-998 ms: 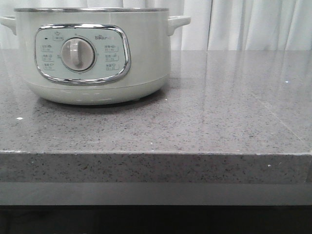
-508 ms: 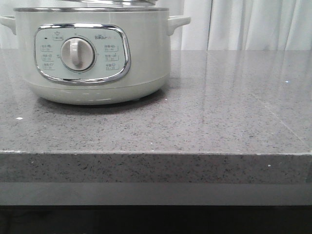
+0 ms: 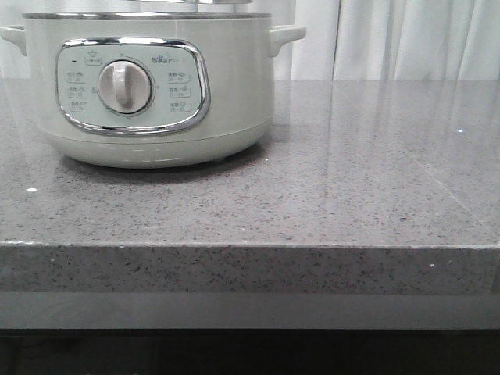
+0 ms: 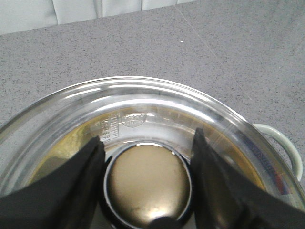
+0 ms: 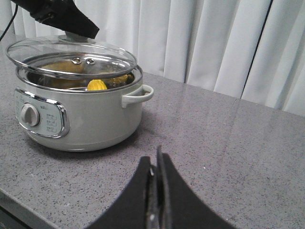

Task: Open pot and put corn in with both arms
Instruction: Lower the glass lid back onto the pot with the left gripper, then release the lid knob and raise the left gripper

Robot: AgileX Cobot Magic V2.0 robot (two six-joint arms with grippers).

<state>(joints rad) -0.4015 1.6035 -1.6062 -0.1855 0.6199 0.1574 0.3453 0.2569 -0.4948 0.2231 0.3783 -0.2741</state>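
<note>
We note the left gripper (image 4: 147, 183) with its dark fingers (image 4: 81, 167) pinching the round bronze-toned knob (image 4: 147, 183) of the glass lid (image 5: 71, 55), which hangs just above the rim of the pot (image 5: 78, 112) with a narrow gap between them; we judge the lid is held there either to leave the opening free or on its way to close it. The corn (image 5: 97, 85), a short yellow cob with ridged kernels, already lies inside the pot near its rim, visible through the gap. The right gripper (image 5: 155, 191) sits well above the tabletop (image 5: 228, 157), well apart from the pot, its fingers pressed together and holding nothing. The pot is smooth pale grey-green with a chrome-framed control panel (image 3: 133, 86) and central dial (image 3: 124, 86); the tabletop is speckled grey stone, glossy. White curtains (image 5: 214, 43) hang behind.
</note>
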